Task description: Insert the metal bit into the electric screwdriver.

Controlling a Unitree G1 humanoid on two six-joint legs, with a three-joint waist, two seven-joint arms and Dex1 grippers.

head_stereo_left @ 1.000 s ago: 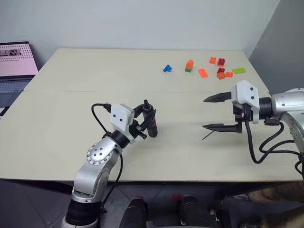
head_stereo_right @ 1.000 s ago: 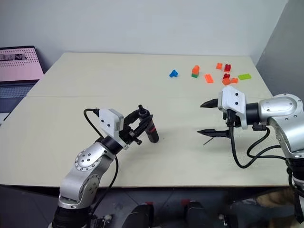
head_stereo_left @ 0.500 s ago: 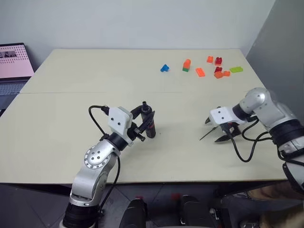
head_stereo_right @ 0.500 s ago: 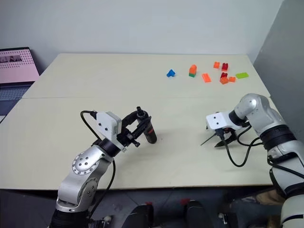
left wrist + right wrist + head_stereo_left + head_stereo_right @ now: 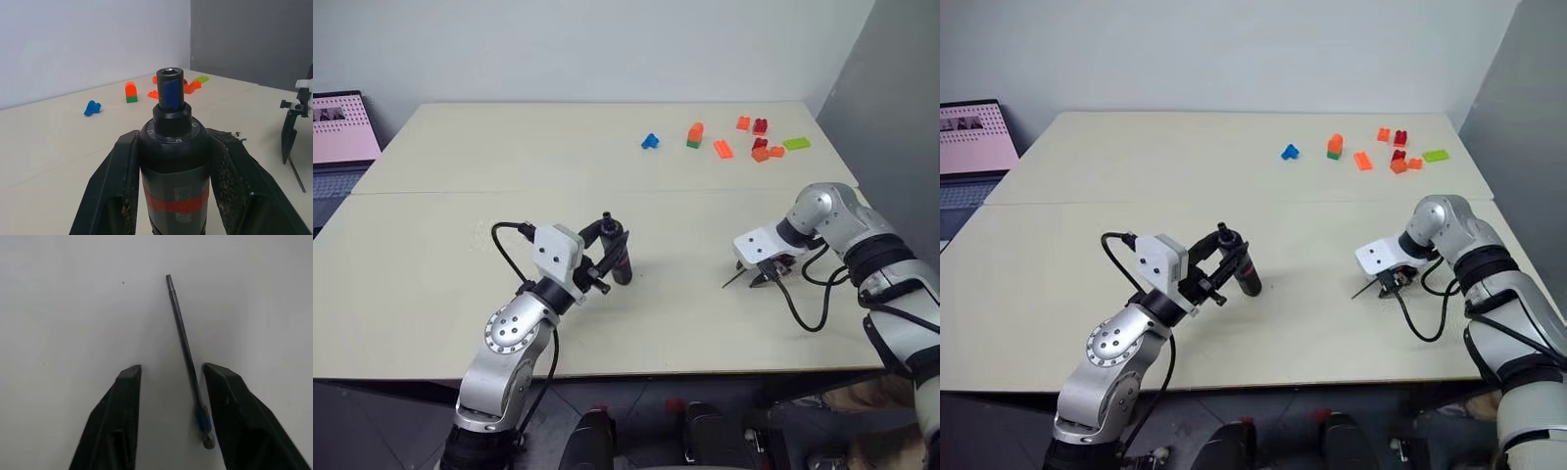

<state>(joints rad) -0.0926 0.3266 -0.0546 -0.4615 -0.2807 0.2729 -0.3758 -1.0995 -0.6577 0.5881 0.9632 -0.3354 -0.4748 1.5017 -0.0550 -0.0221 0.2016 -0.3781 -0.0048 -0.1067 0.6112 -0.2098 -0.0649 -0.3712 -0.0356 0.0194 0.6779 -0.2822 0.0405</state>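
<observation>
A pale cream desk (image 5: 460,235) stands against a white wall, with small coloured blocks (image 5: 744,142) at its far right and a laptop (image 5: 337,137) cut off at the left edge. The left pincer (image 5: 171,161) is clamped on the electric screwdriver (image 5: 172,147), held nearly upright, socket end up. The right pincer (image 5: 171,377) points down, fingers apart, straddling the metal bit (image 5: 185,347) lying flat on the desk, its long axis running out past the fingertips.

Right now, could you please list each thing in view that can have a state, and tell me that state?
electric screwdriver: gripped upright, socket on top has no bit in it
left pincer: shut on the screwdriver body
metal bit: lying flat on the table, not lifted
right pincer: pointed down over the bit, fingers apart on either side of it
toy bricks: loose at the table's far side
laptop: open, screen lit
</observation>
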